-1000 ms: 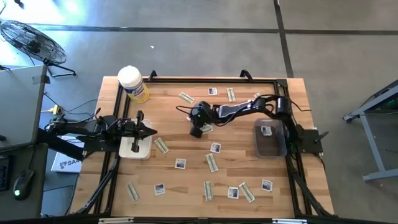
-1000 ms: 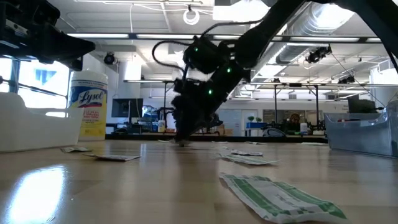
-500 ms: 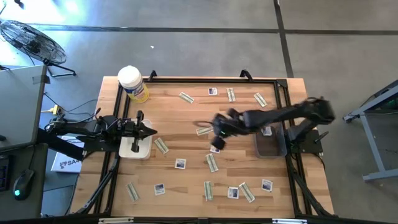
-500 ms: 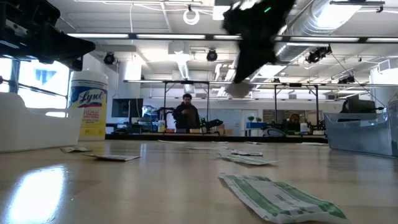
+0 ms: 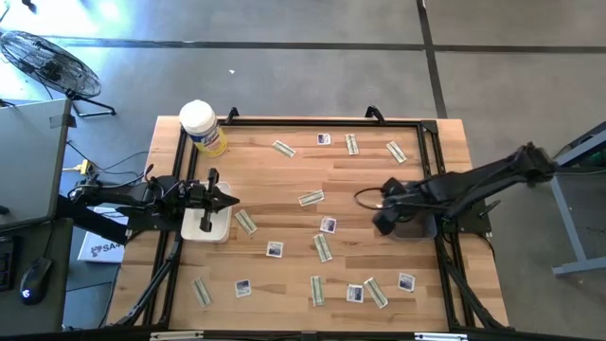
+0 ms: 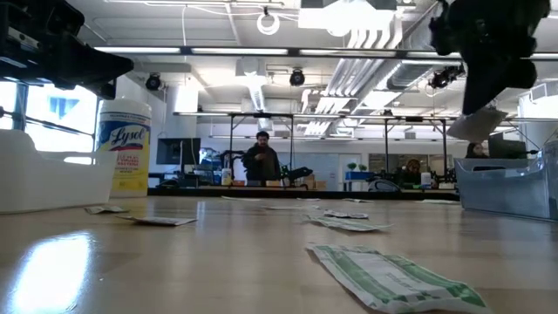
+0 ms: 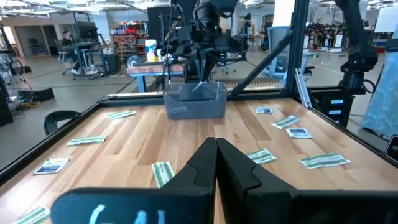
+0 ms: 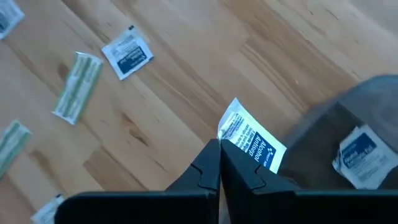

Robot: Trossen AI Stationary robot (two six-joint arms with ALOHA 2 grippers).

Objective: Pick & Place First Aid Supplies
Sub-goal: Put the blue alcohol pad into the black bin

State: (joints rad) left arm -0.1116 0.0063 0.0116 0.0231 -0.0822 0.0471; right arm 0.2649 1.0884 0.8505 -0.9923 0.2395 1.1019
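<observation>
Right claw (image 5: 385,223) is clenched on one white square packet (image 8: 252,142) with dark blue print, pinched by a corner, so it sticks out diagonally past the fingertips (image 8: 214,163). Printed face is toward the wrist camera, text lines running along the diagonal. It hangs above the wood just off the 9 o'clock edge of the clear bin (image 5: 417,225), not yet over it. Low view shows the packet (image 6: 476,123) held high and tilted, though only as a pale shape there, so the exact tilt is probably unreliable.

Change: a second ago the right claw was down at surface (image 5: 284,185) centre on the packet near the tan strip (image 5: 311,199); half a second ago it was lifted mid-transit. Now it's at the bin, about 3 o'clock of centre, with the arm pulled back and raised at the 3 o'clock side. One white packet (image 8: 357,155) already lies in the bin.

Left claw (image 5: 225,200) is closed with nothing in it, unmoved over the white tray (image 5: 210,227) at 9 o'clock, arm level, pointing toward 3 o'clock.

Remaining squares and strips lie flat, scattered from 12 to 6 o'clock, e.g. a square (image 5: 328,225) and a strip (image 5: 323,248) near centre. Yellow canister (image 5: 202,128) stands at 11 o'clock.
</observation>
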